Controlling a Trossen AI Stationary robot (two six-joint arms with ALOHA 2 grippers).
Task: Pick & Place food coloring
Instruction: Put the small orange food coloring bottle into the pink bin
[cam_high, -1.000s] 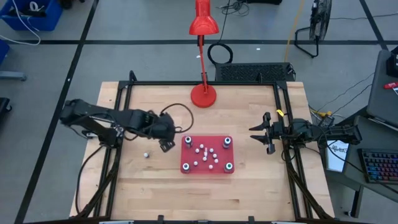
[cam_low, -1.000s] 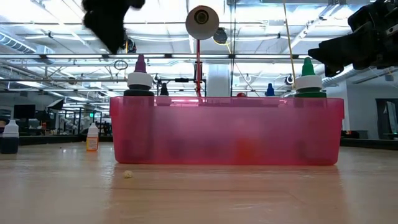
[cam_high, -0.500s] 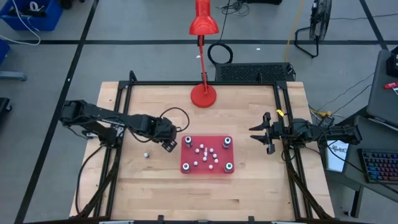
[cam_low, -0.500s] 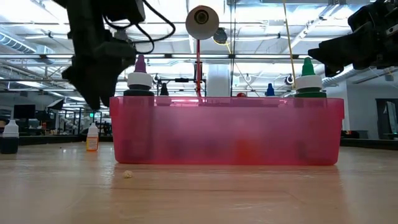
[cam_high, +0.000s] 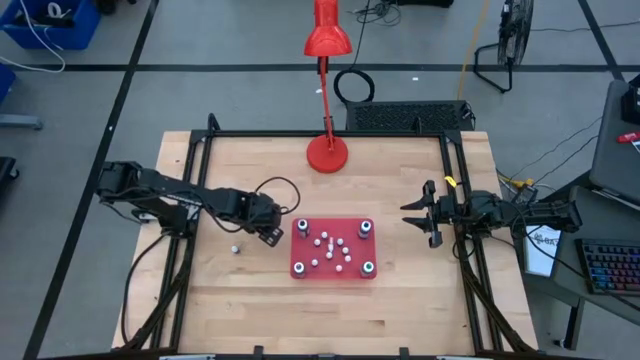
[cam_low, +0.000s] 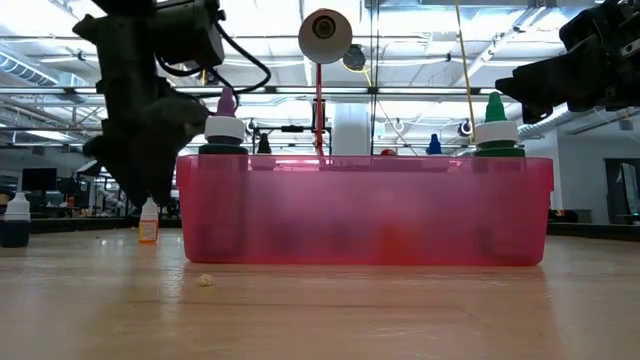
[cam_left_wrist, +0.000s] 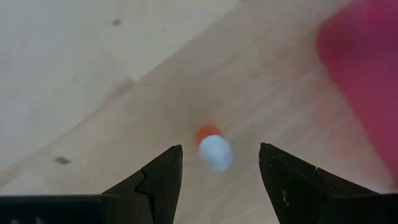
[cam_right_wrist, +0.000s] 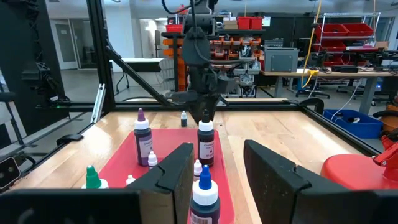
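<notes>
On the counter (cam_high: 250, 300), a loose white bottle (cam_left_wrist: 215, 152) shows its orange base in the wrist view, framed by the released left pincer (cam_left_wrist: 217, 180).

Counts, table top
4 bigger corner bottles (cam_high: 303, 226) + approx 10 tiny white bottles (cam_high: 327, 252) in 1 red tray (cam_high: 360, 248); 2 loose tiny bottles (cam_high: 235, 248) outside it; 1 red lamp (cam_high: 327, 150); left gripper (cam_high: 268, 234) + right gripper (cam_high: 418, 214) = 2

One camera is looking straight down on the whole counter (cam_high: 250, 290). Another is sitting low, looking across it. Both are seeing the red tray (cam_high: 333, 248).
</notes>
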